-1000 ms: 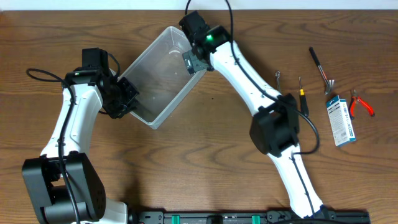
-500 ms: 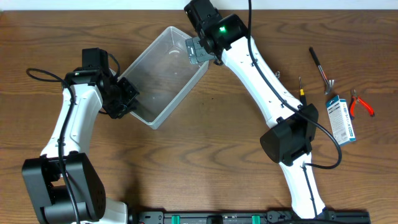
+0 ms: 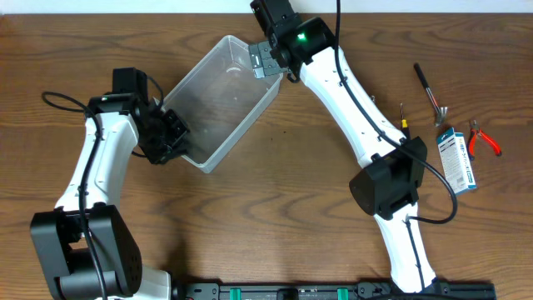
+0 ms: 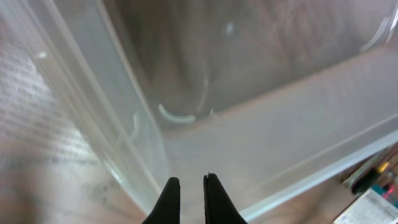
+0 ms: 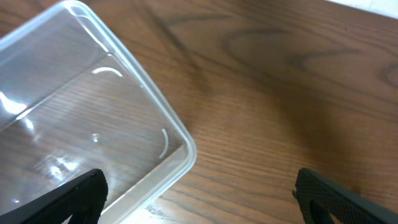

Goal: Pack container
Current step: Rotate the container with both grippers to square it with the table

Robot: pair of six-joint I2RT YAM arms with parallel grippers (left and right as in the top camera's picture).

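The clear plastic container (image 3: 221, 104) lies at an angle on the wooden table, left of centre, with nothing inside. My left gripper (image 3: 172, 133) is at its near-left rim and shut on the wall. In the left wrist view the narrow jaws (image 4: 189, 180) pinch the see-through wall (image 4: 280, 124). My right gripper (image 3: 265, 60) is open and empty over the container's far-right corner. In the right wrist view its fingers (image 5: 202, 199) stand wide apart, with the container's rounded corner (image 5: 177, 134) below the left finger.
Hand tools lie at the right of the table: a black-handled tool (image 3: 429, 87), red pliers (image 3: 483, 137), a blue and white packet (image 3: 456, 160), a small screwdriver (image 3: 404, 121) and a small metal piece (image 3: 372, 102). The table's far edge runs just behind the right gripper.
My right gripper has risen, staying over the container's far-right corner. The left gripper keeps its hold and has shifted slightly.
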